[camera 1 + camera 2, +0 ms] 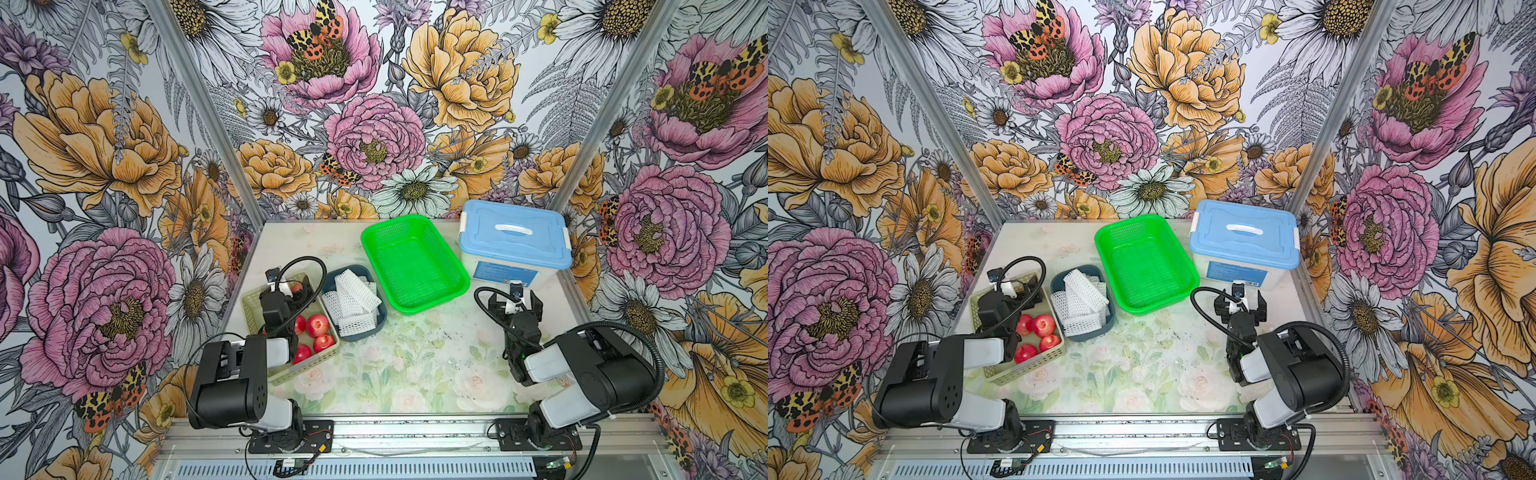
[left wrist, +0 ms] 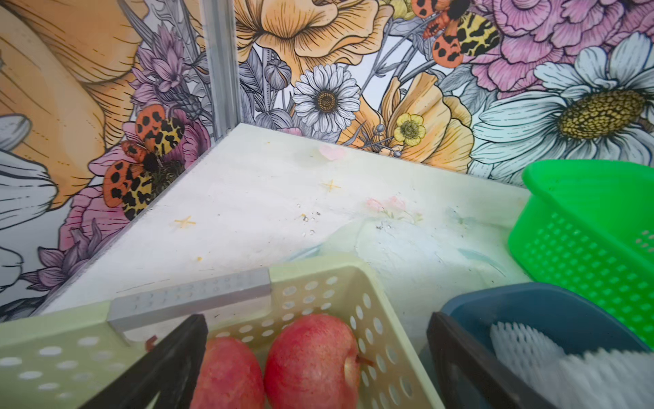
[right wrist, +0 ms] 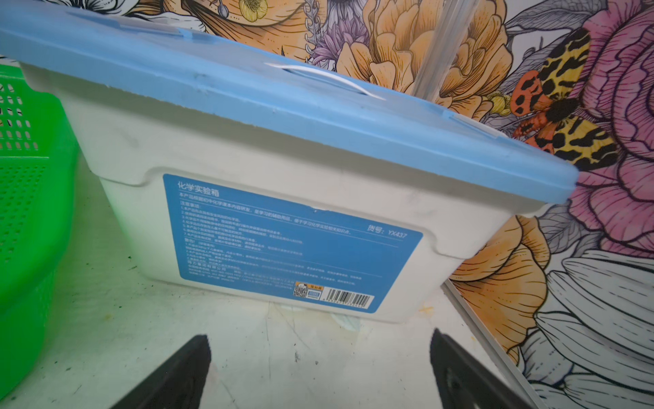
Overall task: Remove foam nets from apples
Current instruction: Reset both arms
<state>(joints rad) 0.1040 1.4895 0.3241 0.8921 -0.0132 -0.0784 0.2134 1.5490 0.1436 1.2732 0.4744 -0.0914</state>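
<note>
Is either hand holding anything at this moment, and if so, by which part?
Nothing is held. The left hand hangs open above the apples in the beige basket; the right hand is open over the table.

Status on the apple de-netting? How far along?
Done: visible apples sit bare in the beige basket; foam nets are piled in the blue bin. In hand: nothing; left gripper and right gripper open. Remaining: no netted apple visible, though the left arm hides some basket.
</note>
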